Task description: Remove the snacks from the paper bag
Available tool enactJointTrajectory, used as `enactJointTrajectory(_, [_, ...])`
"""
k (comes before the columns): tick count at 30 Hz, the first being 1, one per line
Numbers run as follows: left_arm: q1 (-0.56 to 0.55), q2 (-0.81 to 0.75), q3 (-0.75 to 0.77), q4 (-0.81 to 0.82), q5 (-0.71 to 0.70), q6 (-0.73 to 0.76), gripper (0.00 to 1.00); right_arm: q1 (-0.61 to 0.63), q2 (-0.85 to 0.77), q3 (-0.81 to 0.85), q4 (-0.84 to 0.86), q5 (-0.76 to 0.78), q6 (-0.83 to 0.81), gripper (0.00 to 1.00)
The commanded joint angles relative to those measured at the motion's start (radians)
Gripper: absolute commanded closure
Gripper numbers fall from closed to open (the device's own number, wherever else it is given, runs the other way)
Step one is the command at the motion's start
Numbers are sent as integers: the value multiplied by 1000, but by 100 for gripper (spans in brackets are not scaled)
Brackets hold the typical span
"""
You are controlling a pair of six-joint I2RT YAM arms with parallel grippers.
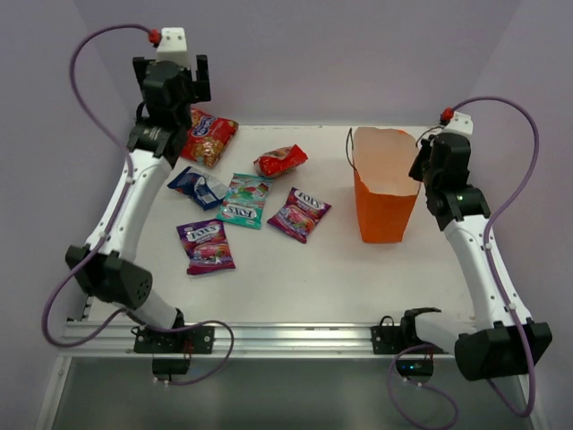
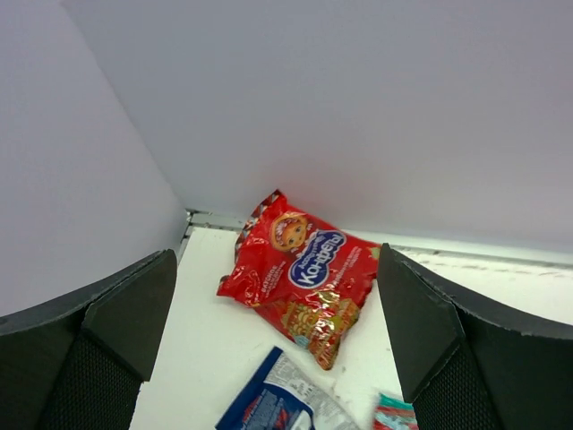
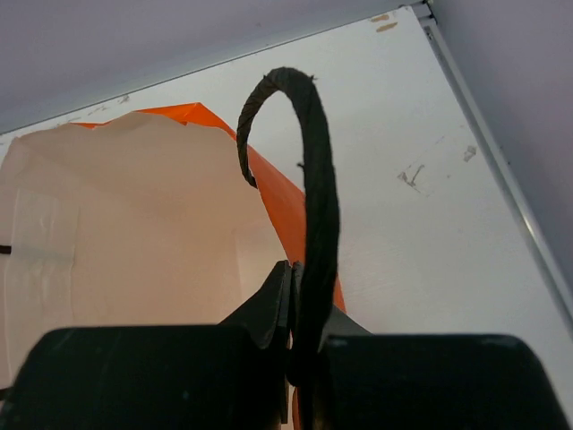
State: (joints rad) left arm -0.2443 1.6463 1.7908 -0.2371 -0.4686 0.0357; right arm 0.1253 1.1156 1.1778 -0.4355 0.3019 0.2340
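Note:
The orange paper bag (image 1: 385, 197) stands upright at the right, its top open and its pale inside (image 3: 134, 242) showing. My right gripper (image 1: 422, 163) is shut on the bag's dark cord handle (image 3: 312, 170), as the right wrist view (image 3: 309, 296) shows. Six snacks lie on the table left of the bag: large red (image 1: 210, 137), small red (image 1: 280, 160), blue (image 1: 199, 186), teal (image 1: 244, 200), magenta (image 1: 298, 214) and purple (image 1: 206, 245). My left gripper (image 1: 175, 82) is open and empty, raised above the large red packet (image 2: 300, 273).
The white table (image 1: 295, 287) ends at a metal rail along its near edge. Lilac walls close in the back and both sides. In the left wrist view the blue packet (image 2: 273, 403) and a corner of the teal one (image 2: 394, 417) lie below the large red packet.

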Motion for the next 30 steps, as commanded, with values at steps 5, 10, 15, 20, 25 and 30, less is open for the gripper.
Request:
enactJointTrajectory(5, [5,-346,-238,-152,94,-164,0,-159,180,68,24,-219,172,100])
enactJointTrajectory(10, [5,-480,-335,-215,105,-165,0,-184,214,80,23,-245,148,78])
enactJointTrajectory(15, [5,-569,-366,-272,51,-137,0,-185,156,126,-34,-242,111,42])
enactJointTrajectory(20, [7,-591,-343,-291,85,-146,0,-185,98,218,-120,-241,94,9])
enactJointTrajectory(25, [5,-599,-295,-327,117,-163,0,-185,-9,278,-192,-231,70,1])
enactJointTrajectory(30, [5,-625,-199,-415,146,-168,0,-185,-146,361,-235,-237,44,1])
